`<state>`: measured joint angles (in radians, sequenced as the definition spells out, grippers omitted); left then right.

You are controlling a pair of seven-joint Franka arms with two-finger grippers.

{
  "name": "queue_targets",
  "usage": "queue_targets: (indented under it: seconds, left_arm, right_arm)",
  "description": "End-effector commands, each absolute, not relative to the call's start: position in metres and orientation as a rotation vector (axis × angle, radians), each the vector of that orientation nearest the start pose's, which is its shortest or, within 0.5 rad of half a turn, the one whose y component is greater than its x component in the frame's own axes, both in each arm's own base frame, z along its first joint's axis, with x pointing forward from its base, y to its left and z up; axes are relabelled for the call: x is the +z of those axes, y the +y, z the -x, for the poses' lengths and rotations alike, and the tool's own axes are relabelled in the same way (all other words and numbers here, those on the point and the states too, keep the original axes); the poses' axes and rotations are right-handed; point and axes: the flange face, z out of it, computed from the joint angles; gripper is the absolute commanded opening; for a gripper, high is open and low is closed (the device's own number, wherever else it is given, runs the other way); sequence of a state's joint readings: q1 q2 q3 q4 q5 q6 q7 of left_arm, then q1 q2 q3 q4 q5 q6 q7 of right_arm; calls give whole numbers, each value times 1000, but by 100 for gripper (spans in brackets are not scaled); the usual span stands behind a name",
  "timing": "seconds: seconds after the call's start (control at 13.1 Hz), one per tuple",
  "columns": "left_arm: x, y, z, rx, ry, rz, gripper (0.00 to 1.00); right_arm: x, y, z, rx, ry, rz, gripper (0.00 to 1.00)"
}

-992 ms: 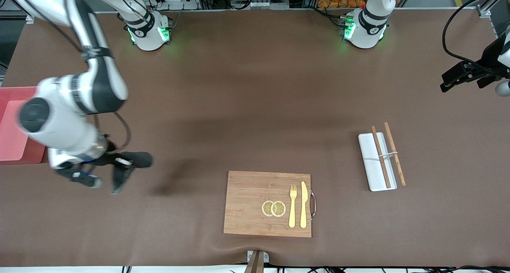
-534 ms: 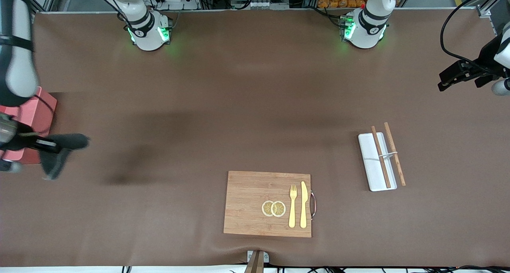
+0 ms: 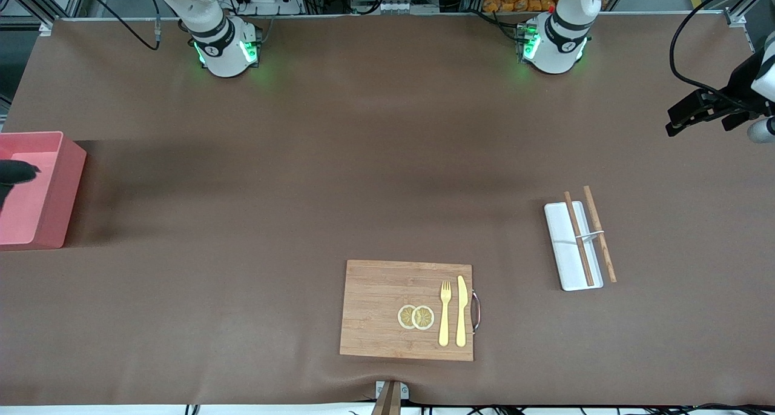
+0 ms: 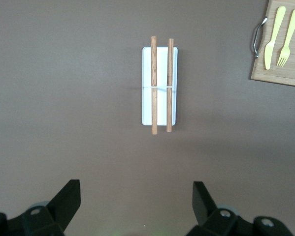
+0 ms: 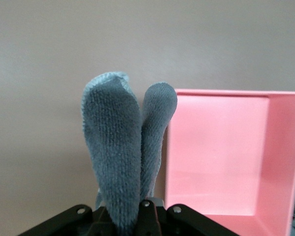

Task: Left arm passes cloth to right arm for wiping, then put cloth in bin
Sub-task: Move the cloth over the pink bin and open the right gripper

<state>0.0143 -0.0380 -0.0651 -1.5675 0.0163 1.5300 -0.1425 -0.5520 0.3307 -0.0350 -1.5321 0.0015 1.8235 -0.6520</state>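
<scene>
- the cloth (image 5: 118, 147) is clamped in the right end effector (image 5: 142, 209), two grey folds sticking up from between the closed fingers
- in the front view only a dark bit of the cloth shows at the picture's edge, over the bin (image 3: 66, 179), which stands at the right arm's end of the table (image 3: 387, 160)
- the right wrist view puts the cloth at the bin's open mouth, about at its rim; the pink inside looks bare
- whether wiping is finished cannot be read from the table; with the cloth carried to the bin, i judge that step over
- the left end effector (image 4: 136, 201) hangs released and holding nothing, fingers wide, over the table near the white tray (image 3: 569, 251) with two wooden sticks (image 3: 590, 233); that arm waits
- the cutting board (image 3: 375, 309) with fork, knife and lemon slices lies near the front camera, well apart from both arms
- what is left: bring the cloth fully over the bin, let go so it drops in, then pull the right arm clear
</scene>
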Motion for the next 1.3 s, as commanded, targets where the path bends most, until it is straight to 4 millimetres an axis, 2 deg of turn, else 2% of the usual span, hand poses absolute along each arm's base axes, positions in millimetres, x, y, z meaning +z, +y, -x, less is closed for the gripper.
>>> queue_targets:
  seconds: [0.0,0.08,0.23,0.53,0.61,0.69,0.76,0.84,1.07,1.22]
  left_arm:
    - [653,-32,-530,-12,-121,3122,100]
    - [653,-36,-530,-12,-114,3121,100]
    - [651,-33,-530,-5,-112,3120,100]
    - [650,-33,-530,-3,-112,3116,100]
    - [650,-34,-530,-3,-107,3116,100]
    - [650,-33,-530,-3,-109,3116,100]
    - [650,-34,-530,-3,-107,3116,100]
    - [650,-34,-530,-3,-107,3116,100]
    - [652,-31,-529,-10,-115,3106,100]
    - [656,-31,-526,-7,-113,3105,100]
  right_arm:
    - [425,-411,-530,89,-157,3119,0]
    - [403,-431,-523,90,-201,3113,0]
    - [362,-473,-501,61,-170,3100,0]
    - [312,-500,-485,69,-188,3089,1]
    - [298,-502,-485,71,-182,3080,28]
    - [288,-505,-482,58,-156,3065,79]
    - [280,-506,-482,53,-161,3058,85]
    - [278,-505,-483,51,-176,3056,98]
    - [279,-502,-487,49,-193,3058,100]
    - [299,-501,-498,15,-207,3082,100]
